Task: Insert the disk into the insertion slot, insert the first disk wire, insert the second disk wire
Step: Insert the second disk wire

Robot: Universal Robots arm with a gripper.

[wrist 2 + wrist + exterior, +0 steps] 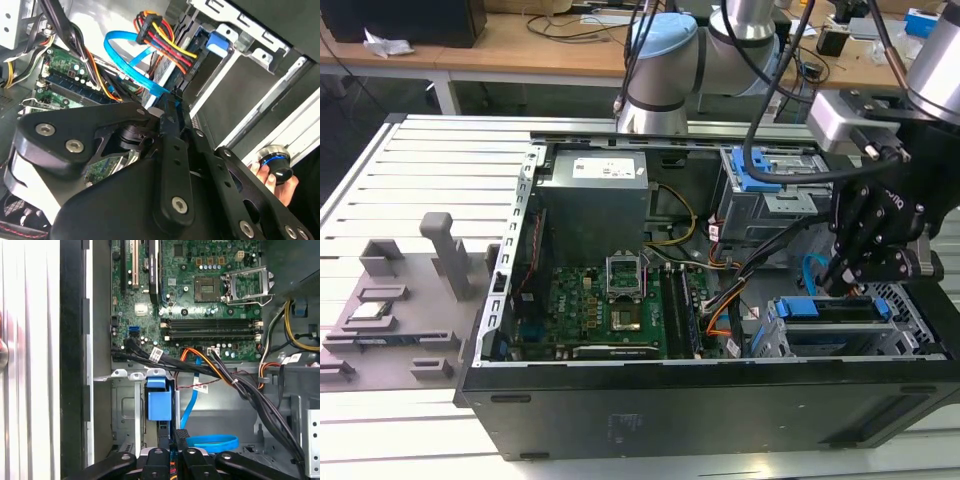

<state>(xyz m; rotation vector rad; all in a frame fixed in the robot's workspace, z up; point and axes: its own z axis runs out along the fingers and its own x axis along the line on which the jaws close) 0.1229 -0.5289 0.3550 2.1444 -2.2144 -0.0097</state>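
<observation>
On a slatted grey metal table point(440, 150), the open black computer case point(670, 400) held the blue-framed silver disk point(830, 325) already seated in the grey perforated insertion slot point(775, 335) at the case's front corner. The black gripper point(172, 102) was pressed together on the flat blue disk wire point(131, 62) beside the disk; I judged the first-wire step was in hand, calling for careful plug alignment.

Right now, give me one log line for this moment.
disk: seated in insertion slot | hand: shut on blue wire, beside disk
</observation>
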